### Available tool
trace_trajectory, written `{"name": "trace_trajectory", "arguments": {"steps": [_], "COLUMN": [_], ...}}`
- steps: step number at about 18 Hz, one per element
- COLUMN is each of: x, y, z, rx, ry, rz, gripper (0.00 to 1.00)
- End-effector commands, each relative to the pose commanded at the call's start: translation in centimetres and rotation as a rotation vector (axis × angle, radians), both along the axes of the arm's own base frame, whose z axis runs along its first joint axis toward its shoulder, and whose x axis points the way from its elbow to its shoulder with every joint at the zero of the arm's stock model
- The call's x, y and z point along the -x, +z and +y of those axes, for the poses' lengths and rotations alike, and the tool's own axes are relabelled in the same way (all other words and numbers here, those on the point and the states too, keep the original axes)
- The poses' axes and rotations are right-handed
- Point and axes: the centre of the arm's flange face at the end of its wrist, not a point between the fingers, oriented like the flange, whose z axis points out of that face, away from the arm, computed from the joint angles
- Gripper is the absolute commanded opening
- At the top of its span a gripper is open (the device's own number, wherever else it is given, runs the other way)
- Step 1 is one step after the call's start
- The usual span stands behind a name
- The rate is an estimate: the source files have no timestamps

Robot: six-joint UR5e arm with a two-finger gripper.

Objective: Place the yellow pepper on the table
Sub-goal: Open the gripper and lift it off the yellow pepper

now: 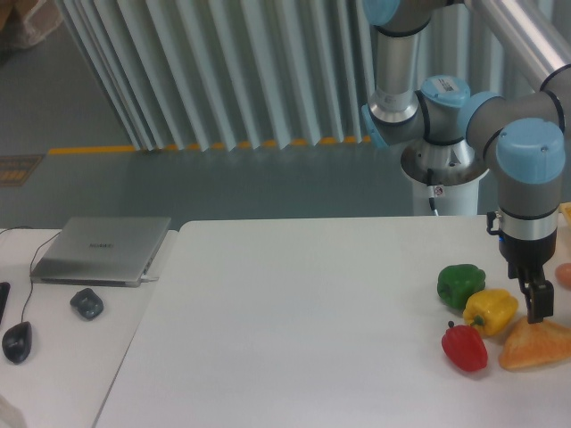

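Nearest the camera on the white desk [294, 330], a red pepper [465, 347] lies at about four o'clock of the desktop, with an orange-yellow wedge-shaped piece [535, 345] just beside it at its three o'clock. The yellow pepper [490, 310] rests on the desk directly behind those two, touching or nearly touching the red pepper at its seven o'clock and the wedge at its four o'clock. A green pepper [460, 284] sits just beyond, at the yellow pepper's eleven o'clock, close against it.

The gripper [538, 308] hangs straight down at the yellow pepper's three o'clock, just beside it in the picture. Its dark fingers [535, 300] read as one narrow shape from this angle, so I cannot tell how far apart they stand; they hold nothing visible, and their tips come down by the wedge's upper edge in the picture, height and contact unclear.

Farther back and left, on a smaller white side desk [62, 357], lie a mouse [16, 341], a dark rounded object [86, 303] and a closed silver laptop [103, 251].
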Motion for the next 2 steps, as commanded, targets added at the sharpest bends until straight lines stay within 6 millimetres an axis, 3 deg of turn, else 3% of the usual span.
{"name": "trace_trajectory", "arguments": {"steps": [2], "x": [0.0], "y": [0.0], "z": [0.0], "rx": [0.0], "ry": [0.0], "rz": [0.0], "gripper": [1.0]}}
